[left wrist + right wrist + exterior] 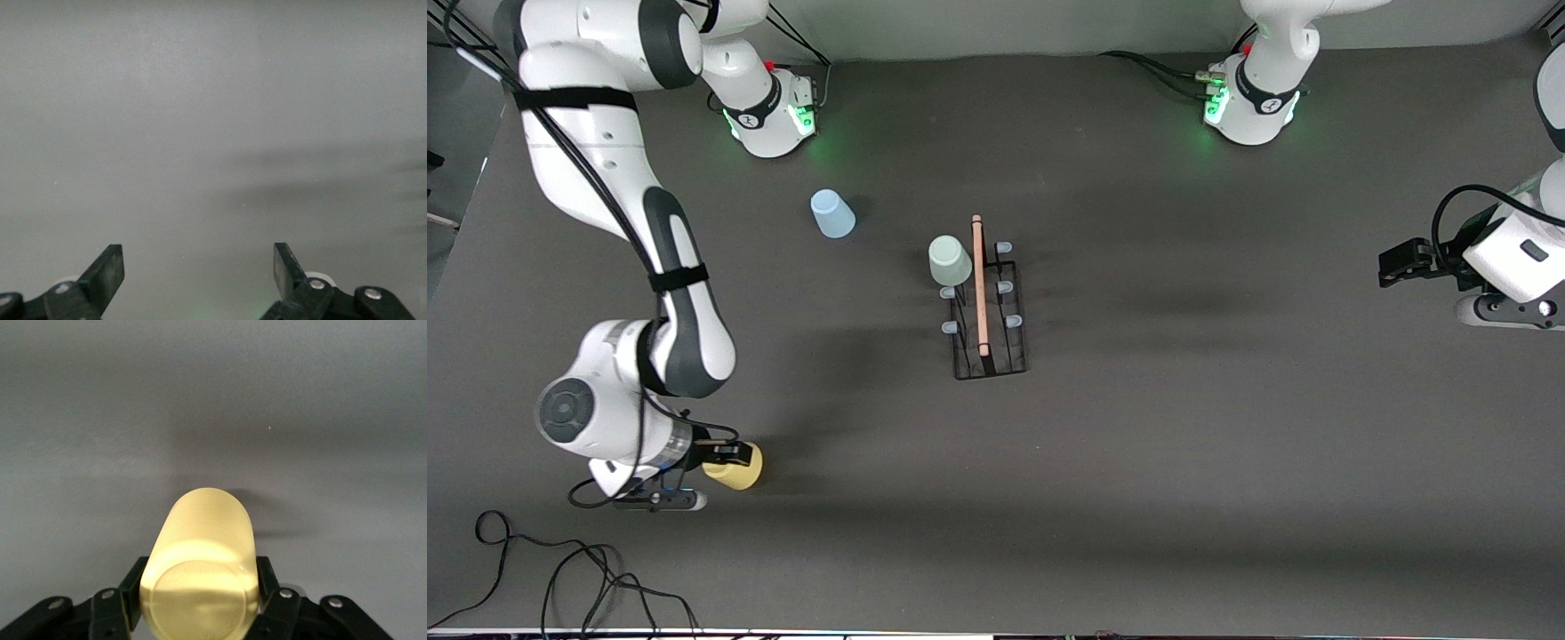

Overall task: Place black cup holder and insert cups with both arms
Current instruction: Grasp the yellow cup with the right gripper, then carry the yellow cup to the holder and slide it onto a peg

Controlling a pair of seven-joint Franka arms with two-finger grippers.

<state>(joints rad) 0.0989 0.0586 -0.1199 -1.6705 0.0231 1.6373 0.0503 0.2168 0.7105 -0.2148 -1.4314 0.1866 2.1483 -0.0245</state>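
Right wrist view shows the right end effector clamped on the yellow cup low at the surface's near corner, likely to carry it to the black cup holder mid-surface, where the green cup already sits on a peg; the blue cup waits nearer the bases; the left end effector idles with fingers apart

I see the black cup holder standing mid-table, its wooden handle on top. The green cup sits upside down on a peg at its 10 o'clock corner. The blue cup stands inverted on the table, nearer the right arm's base. The yellow cup is clamped in the right gripper at 8 o'clock.
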